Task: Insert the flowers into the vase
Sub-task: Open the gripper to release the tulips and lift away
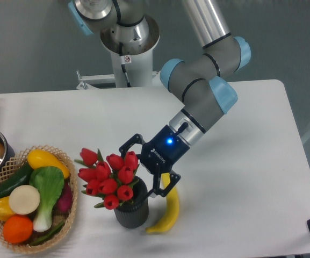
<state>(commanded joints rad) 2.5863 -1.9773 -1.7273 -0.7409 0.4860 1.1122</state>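
Tulips standing in the ribbed vase, claw spread just beside them.
Red tulips with green stems and leaves (107, 180) sit with stems inside the short dark grey ribbed cylinder vase (131, 210) on the white worktop (240, 177), buds leaning left over its rim. The black 2-finger claw (150, 167) has its fingers apart, gripping nothing, right of the buds. 1 yellow banana (168, 210) lies just right of the vase; a wicker basket of vegetables (69, 215) sits to the left.

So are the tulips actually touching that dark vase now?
Touching. The fixed camera shows the flowers with their stems going down into the vase, buds leaning over its rim. The open gripper sits beside them.
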